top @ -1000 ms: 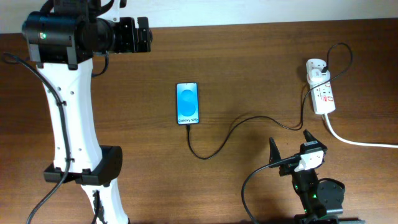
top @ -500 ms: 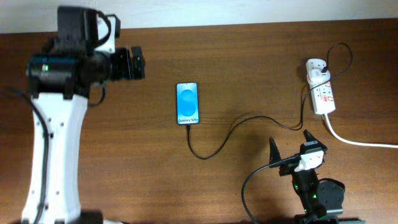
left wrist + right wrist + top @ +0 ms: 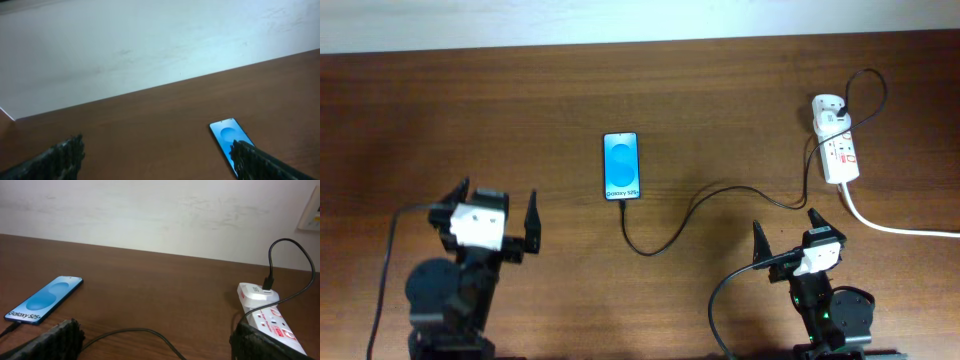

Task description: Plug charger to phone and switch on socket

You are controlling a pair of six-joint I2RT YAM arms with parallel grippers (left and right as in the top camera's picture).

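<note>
Dark brown wood table [image 3: 720, 90]; I count four things lying on it. The phone [image 3: 622, 166] is flat near centre, its screen lit blue, text end toward the near edge. The black charger cable [image 3: 680, 222] meets that end of the phone. It loops nearer, runs right across the wood, then up to the white plug block [image 3: 828, 112] at the far end of the socket strip [image 3: 840, 155]. The strip sits at the right side, well apart from the phone. A thick white cord [image 3: 895, 226] leaves its near end and exits right. I can't read the switch state.
</note>
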